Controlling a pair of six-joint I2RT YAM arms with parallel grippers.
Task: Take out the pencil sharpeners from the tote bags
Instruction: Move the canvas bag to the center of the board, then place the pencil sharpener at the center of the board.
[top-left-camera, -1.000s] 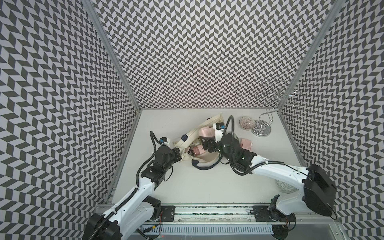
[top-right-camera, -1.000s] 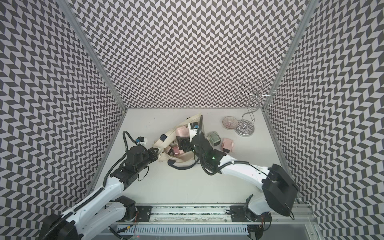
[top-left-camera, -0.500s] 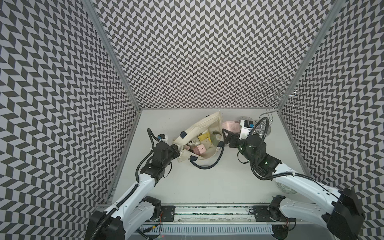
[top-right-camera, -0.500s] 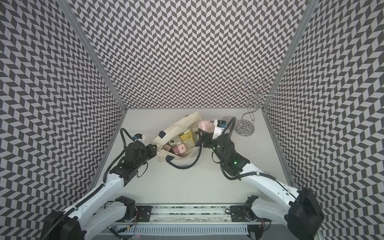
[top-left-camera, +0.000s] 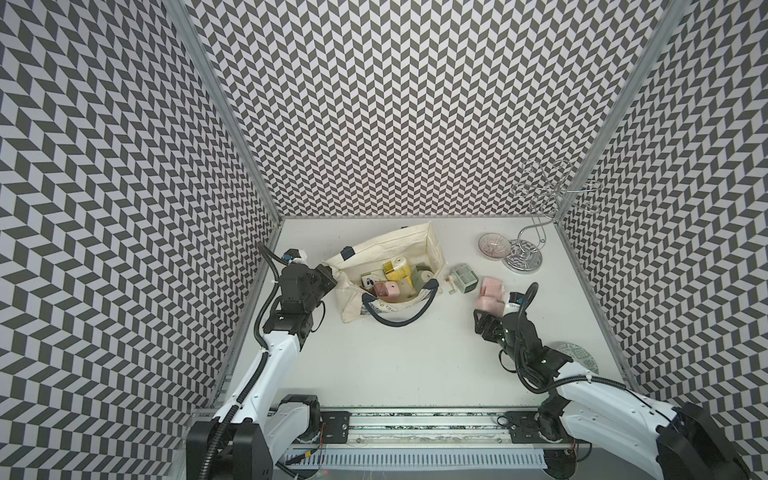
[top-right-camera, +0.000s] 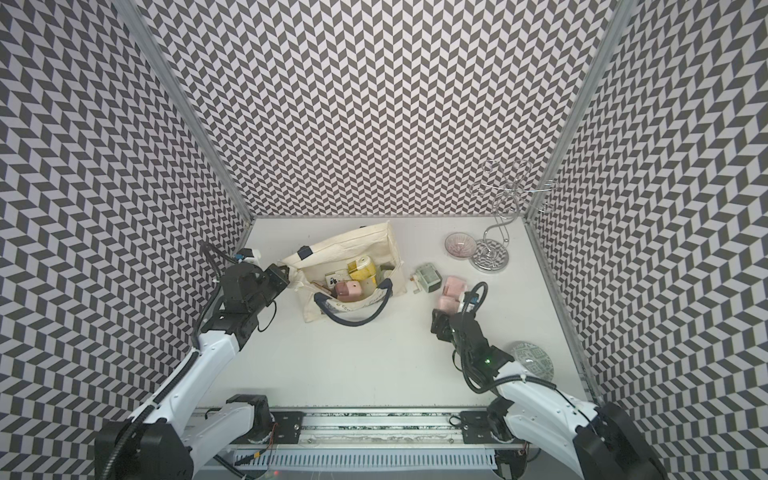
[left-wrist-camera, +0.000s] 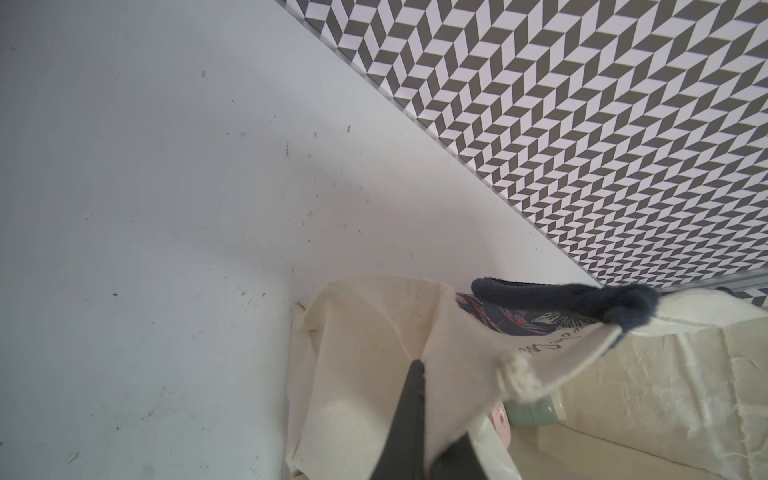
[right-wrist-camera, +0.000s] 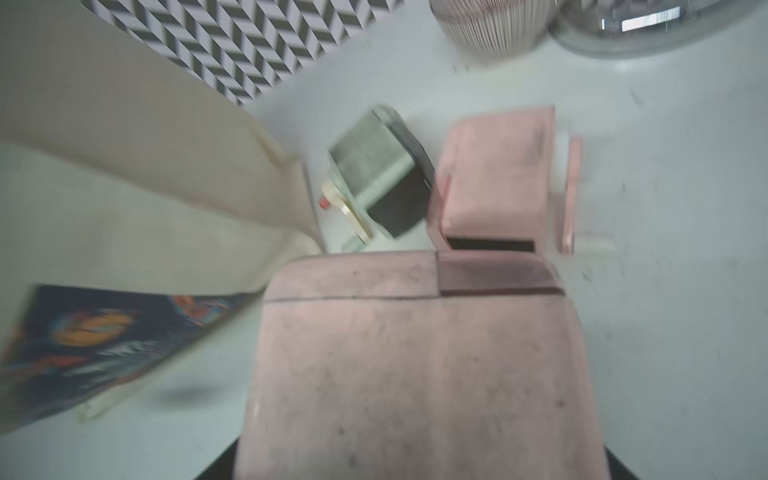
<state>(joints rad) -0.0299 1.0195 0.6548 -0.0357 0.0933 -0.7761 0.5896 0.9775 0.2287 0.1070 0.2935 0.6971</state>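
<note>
my left tool (top-left-camera: 327, 276) is clenched on the cloth rim of the bag (top-left-camera: 386, 249), propping its mouth open. my right tool (top-left-camera: 489, 322) is just outside the bag, on the side away from the left tool. it's grasping a pink sharpener (right-wrist-camera: 415, 353) low over the table (top-left-camera: 415, 365), next to a green sharpener (top-left-camera: 463, 277) and a second pink sharpener (top-left-camera: 492, 286). i judge this is the set-down. next calls for letting go, then reaching into the bag for the yellow sharpener (top-left-camera: 397, 270).
</note>
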